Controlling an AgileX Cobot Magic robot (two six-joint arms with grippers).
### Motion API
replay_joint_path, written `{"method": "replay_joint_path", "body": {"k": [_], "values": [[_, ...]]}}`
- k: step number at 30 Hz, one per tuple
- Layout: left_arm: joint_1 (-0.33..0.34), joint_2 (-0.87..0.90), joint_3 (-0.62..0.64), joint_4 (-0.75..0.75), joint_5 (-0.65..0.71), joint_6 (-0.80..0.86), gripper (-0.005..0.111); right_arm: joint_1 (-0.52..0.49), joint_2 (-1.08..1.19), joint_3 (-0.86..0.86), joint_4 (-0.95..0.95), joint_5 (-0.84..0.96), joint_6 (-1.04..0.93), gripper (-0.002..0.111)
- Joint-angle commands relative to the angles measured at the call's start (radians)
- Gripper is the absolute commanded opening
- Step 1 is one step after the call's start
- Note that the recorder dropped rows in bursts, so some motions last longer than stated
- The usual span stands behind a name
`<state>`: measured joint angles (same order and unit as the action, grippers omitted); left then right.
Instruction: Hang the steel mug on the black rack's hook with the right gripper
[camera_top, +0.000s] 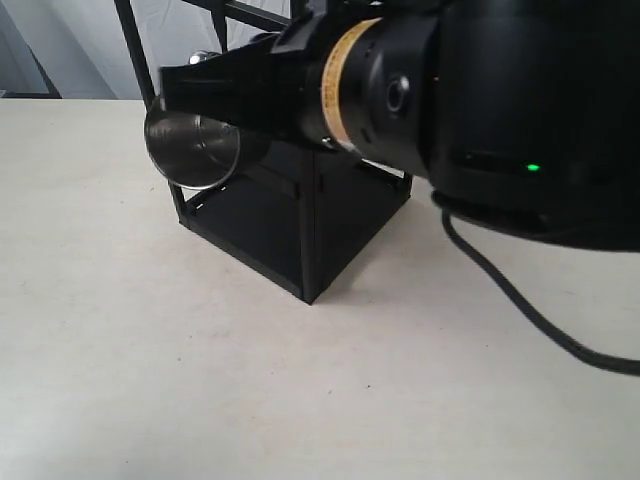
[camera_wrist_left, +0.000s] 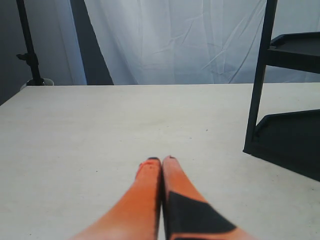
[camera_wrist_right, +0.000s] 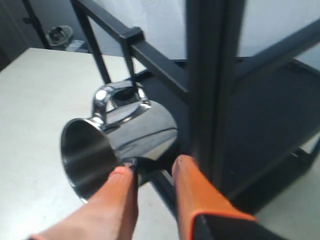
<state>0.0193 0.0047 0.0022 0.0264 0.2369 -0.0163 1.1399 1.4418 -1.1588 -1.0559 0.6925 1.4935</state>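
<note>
We look first at the right gripper (camera_wrist_right: 152, 172). Its two orange fingers (camera_wrist_right: 117, 197) are close together and have let go of the steel mug (camera_wrist_right: 122, 137). Both fingers are outside the mug, and the claw is nearly closed with nothing held in it.

The mug lies tipped on its side in the air, with its open mouth facing back toward the wrist camera. Its shiny looped handle (camera_wrist_right: 107, 97) points up. A thin black hook (camera_wrist_right: 131, 82) comes down from a crossbar of the black rack (camera_wrist_right: 210, 100) right at the handle. The hook is through the loop.

In the exterior view the big black arm with its yellow band fills the top right, and the right gripper (camera_top: 175, 95) reaches left across the rack (camera_top: 300, 215). The mug (camera_top: 195, 150) hangs on the rack's hook, above the pale table (camera_top: 200, 380), in front of the rack's left post.

The left gripper (camera_wrist_left: 161, 162) stays still above the table (camera_wrist_left: 100, 125). Its orange fingers are pressed together with nothing between them. The rack (camera_wrist_left: 287, 135) stands off to one side of it, well apart.
</note>
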Motion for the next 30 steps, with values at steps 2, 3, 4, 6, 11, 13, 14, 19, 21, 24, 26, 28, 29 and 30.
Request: {"method": "replay_joint_path", "body": {"k": [2, 3, 4, 6, 11, 13, 14, 19, 21, 24, 26, 28, 29, 30], "values": [[-0.001, -0.005, -0.002, 0.001, -0.006, 0.0, 0.002, 0.092, -0.122, 0.082, 0.069, 0.208, -0.114, -0.001], [-0.001, -0.005, -0.002, 0.001, -0.006, 0.0, 0.002, 0.126, -0.164, 0.116, 0.087, 0.237, -0.141, -0.001], [-0.001, -0.005, -0.002, 0.001, -0.006, 0.0, 0.002, 0.14, -0.183, 0.139, 0.098, 0.255, -0.159, -0.001], [-0.001, -0.005, -0.002, 0.001, -0.006, 0.0, 0.002, 0.176, -0.257, 0.206, 0.176, 0.308, -0.278, -0.001], [-0.001, -0.005, -0.002, 0.001, -0.006, 0.0, 0.002, 0.176, -0.319, 0.285, 0.583, 0.529, -0.357, -0.001], [-0.001, -0.005, -0.002, 0.001, -0.006, 0.0, 0.002, 0.176, -0.321, 0.287, 0.652, 0.529, -0.357, -0.001], [-0.001, -0.005, -0.002, 0.001, -0.006, 0.0, 0.002, 0.176, -0.321, 0.287, 0.68, 0.529, -0.357, -0.001], [-0.001, -0.005, -0.002, 0.001, -0.006, 0.0, 0.002, 0.176, -0.321, 0.255, 0.685, 0.529, -0.425, -0.001], [-0.001, -0.005, -0.002, 0.001, -0.006, 0.0, 0.002, 0.176, -0.321, 0.234, 0.612, 0.529, -0.425, -0.001], [-0.001, -0.005, -0.002, 0.001, -0.006, 0.0, 0.002, 0.174, -0.352, 0.226, 0.412, 0.469, -0.426, -0.001], [-0.001, -0.005, -0.002, 0.001, -0.006, 0.0, 0.002, 0.116, -0.376, 0.228, 0.152, 0.327, -0.42, -0.001], [-0.001, -0.005, -0.002, 0.001, -0.006, 0.0, 0.002, 0.006, -0.386, 0.228, 0.025, 0.187, -0.421, -0.001], [-0.001, -0.005, -0.002, 0.001, -0.006, 0.0, 0.002, -0.064, -0.392, 0.228, -0.015, 0.104, -0.421, -0.001], [-0.001, -0.005, -0.002, 0.001, -0.006, 0.0, 0.002, -0.139, -0.402, 0.228, -0.027, 0.02, -0.434, -0.001]]}}
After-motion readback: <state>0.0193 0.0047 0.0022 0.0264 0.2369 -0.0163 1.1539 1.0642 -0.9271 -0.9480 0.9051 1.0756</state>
